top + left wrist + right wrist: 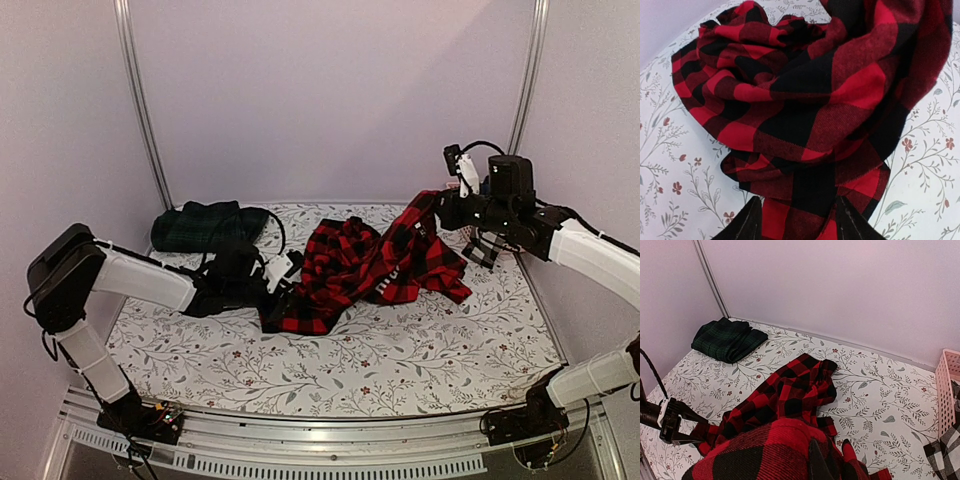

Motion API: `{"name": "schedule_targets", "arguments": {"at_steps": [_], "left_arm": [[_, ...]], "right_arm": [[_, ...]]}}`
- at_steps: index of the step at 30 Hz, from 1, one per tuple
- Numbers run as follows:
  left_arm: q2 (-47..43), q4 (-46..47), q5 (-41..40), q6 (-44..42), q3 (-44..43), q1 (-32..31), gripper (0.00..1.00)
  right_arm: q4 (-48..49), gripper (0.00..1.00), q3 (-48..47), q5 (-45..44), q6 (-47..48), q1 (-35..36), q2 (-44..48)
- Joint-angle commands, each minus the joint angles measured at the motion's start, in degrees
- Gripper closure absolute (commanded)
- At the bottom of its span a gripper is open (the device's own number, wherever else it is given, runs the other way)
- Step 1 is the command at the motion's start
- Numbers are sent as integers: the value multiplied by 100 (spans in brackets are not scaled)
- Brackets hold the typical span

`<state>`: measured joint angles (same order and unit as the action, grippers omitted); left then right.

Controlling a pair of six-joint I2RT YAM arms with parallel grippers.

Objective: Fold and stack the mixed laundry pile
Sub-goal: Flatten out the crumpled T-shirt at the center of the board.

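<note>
Above the worktop [400, 360], top view, step: I judge this to be spreading the flannel shirt [370, 265] flat ahead of folding. It lies crumpled mid-worktop with one corner drawn up.
Top view, right claw [447, 210]: closed on the shirt's raised right corner, holding it off the worktop.
Top view, left claw [285, 272]: low at the shirt's left edge, right against the fabric.
Top view, green tartan piece [200, 225]: a folded bundle, well apart to the shirt's left and behind it.
Left wrist view, left claw: the fingers are partly spread with a strip of the shirt's hem lying between them. No pinch shows, so it holds nothing.
Left wrist view, shirt: thick brushed weave in large red and black squares, heaped in soft rolls just beyond the fingers.
Left wrist view, advice: close on one hem layer, not the roll behind it, or the pull will likely drag the whole heap.
Right wrist view, right claw: one dark finger shows, wrapped in red cloth, and the other is hidden.
Right wrist view, shirt: it falls from the claw to a twisted heap below.
Right wrist view, pink basket [947, 385]: to the shirt's right, with black-and-white checked cloth [945, 455] at its near end.
Right wrist view, advice: once both corners are gripped, draw them evenly apart from the shirt's middle and lower it slowly so the twists drop out.
</note>
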<state>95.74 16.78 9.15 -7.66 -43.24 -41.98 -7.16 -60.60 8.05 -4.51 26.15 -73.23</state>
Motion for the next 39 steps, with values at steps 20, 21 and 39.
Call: {"name": "schedule_targets", "arguments": {"at_steps": [20, 21, 39], "left_arm": [[-421, -1060, 181, 1166, -133, 886, 100], [-840, -1005, 136, 1229, -11, 1021, 100], [-3594, -2299, -408, 1033, -2303, 1669, 100]], "right_arm": [[-40, 100, -1009, 104, 77, -486, -212], [-38, 100, -1038, 170, 61, -486, -273], [-112, 100, 631, 1007, -118, -488, -76]]}}
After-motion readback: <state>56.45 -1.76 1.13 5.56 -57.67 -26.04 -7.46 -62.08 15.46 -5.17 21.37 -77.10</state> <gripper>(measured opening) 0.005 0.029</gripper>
